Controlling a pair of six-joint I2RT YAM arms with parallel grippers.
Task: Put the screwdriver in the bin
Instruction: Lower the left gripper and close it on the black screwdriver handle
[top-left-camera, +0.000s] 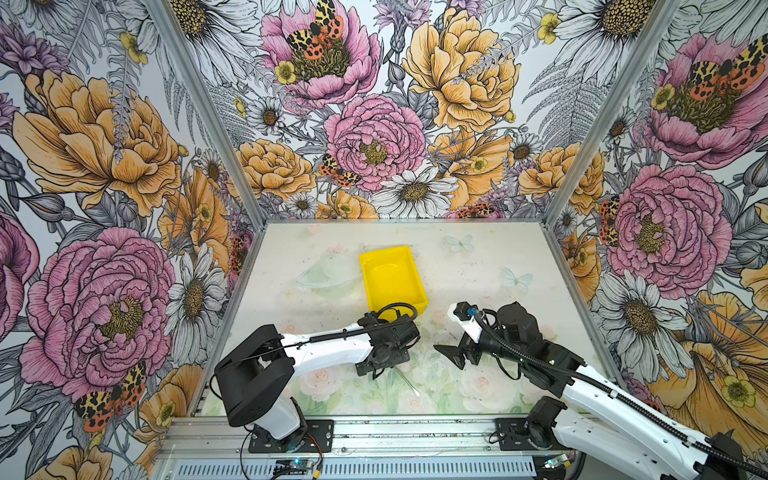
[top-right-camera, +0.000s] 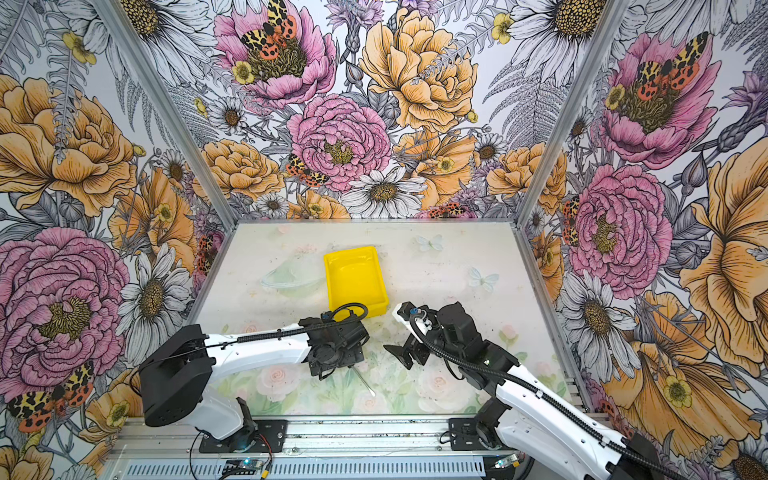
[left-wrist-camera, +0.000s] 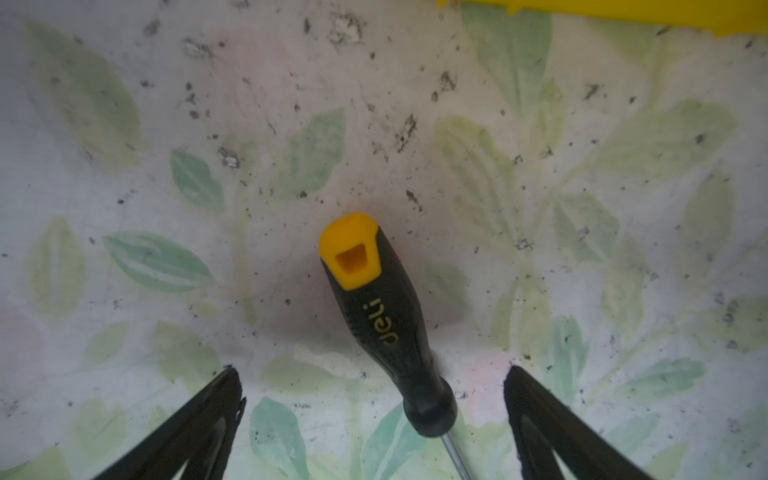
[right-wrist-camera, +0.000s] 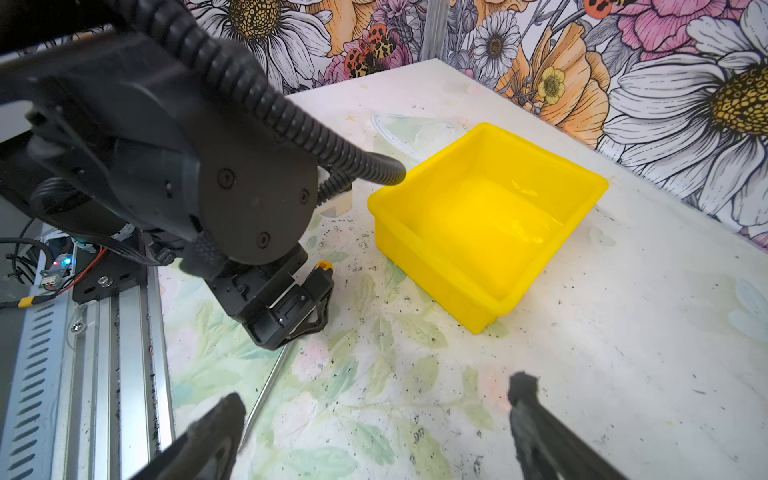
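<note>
1. The screwdriver (left-wrist-camera: 386, 324) lies flat on the surface (top-left-camera: 478, 266), just in front of the bin's (top-left-camera: 392, 278) near short end and apart from it
2. Its long axis slants: the yellow butt cap faces the bin, and the thin metal shaft (top-left-camera: 407, 380) runs away from the bin towards the front rail, as both top views show (top-right-camera: 363, 380)
3. The bin (top-right-camera: 355, 276) sits upright and has nothing in it; the left wrist view catches only a strip of its yellow edge (left-wrist-camera: 623, 12) beyond the cap
4. The left pincer (left-wrist-camera: 373, 374) is spread wide with one finger on each side of the black handle, close to where the shaft begins; neither finger touches the handle and it holds nothing
5. The left arm reaches in with its forearm nearly level and its wrist turned down over the screwdriver; in both top views the wrist and its cable loop cover the handle and the bin's near corner
6. The right pincer (right-wrist-camera: 378, 397) is wide open and empty, above bare surface in front of the bin (right-wrist-camera: 486, 220), facing the left arm (top-left-camera: 451, 353)
7. From the right wrist view, the shaft (right-wrist-camera: 270, 382) passes near one of its fingers without touching
</note>
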